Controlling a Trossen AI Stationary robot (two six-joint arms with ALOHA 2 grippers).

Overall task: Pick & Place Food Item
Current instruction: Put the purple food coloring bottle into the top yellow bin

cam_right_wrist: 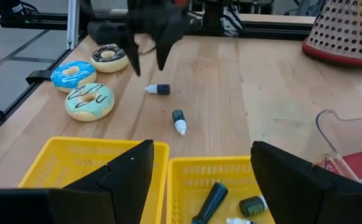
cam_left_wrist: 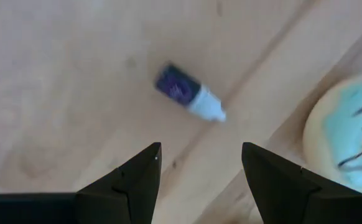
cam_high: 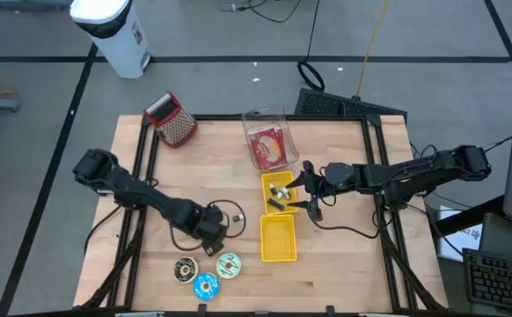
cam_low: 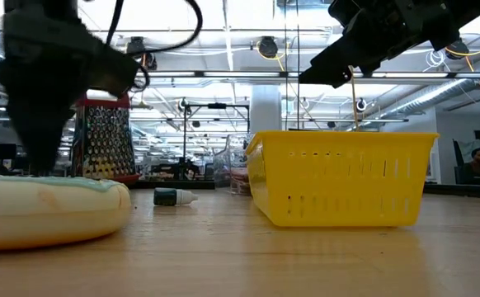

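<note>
Wooden slatted tabletop (cam_high: 344, 255) in an open lab with ceiling lights; two yellow perforated plastic bins (cam_high: 278, 238) sit end to end mid-table, and the one nearer the clear plastic container (cam_high: 267, 136) already holds a few small bottles.

Left gripper (cam_left_wrist: 201, 163) hovers above a small dark-blue bottle with white nozzle tip (cam_left_wrist: 188, 93), fingers spread apart and holding nothing. The bottle lies on its side on bare wood, apart from both fingers, with the mint-frosted doughnut with dark stripes (cam_left_wrist: 349, 140) just beside it. A second small dark-green bottle with white tip (cam_right_wrist: 179, 121) lies near it, closer to the bins. The blue-frosted doughnut (cam_high: 206, 285) and chocolate-frosted doughnut (cam_high: 185, 269) sit by the table's near edge.

Right gripper (cam_right_wrist: 201, 163) waits over the bins, fingers wide, empty.

Step in hand looks like lining up on the blue bottle. To do it well:
- centre the fingers over the bottle body, not the nozzle
- turn the wrist so the fingers cross the bottle's long axis
- descend straight, keeping clear of the mint doughnut
- close only once the tips are low; a round bottle will probably roll if nudged.

A metal box grater with red handle (cam_high: 173, 121) stands well away.
</note>
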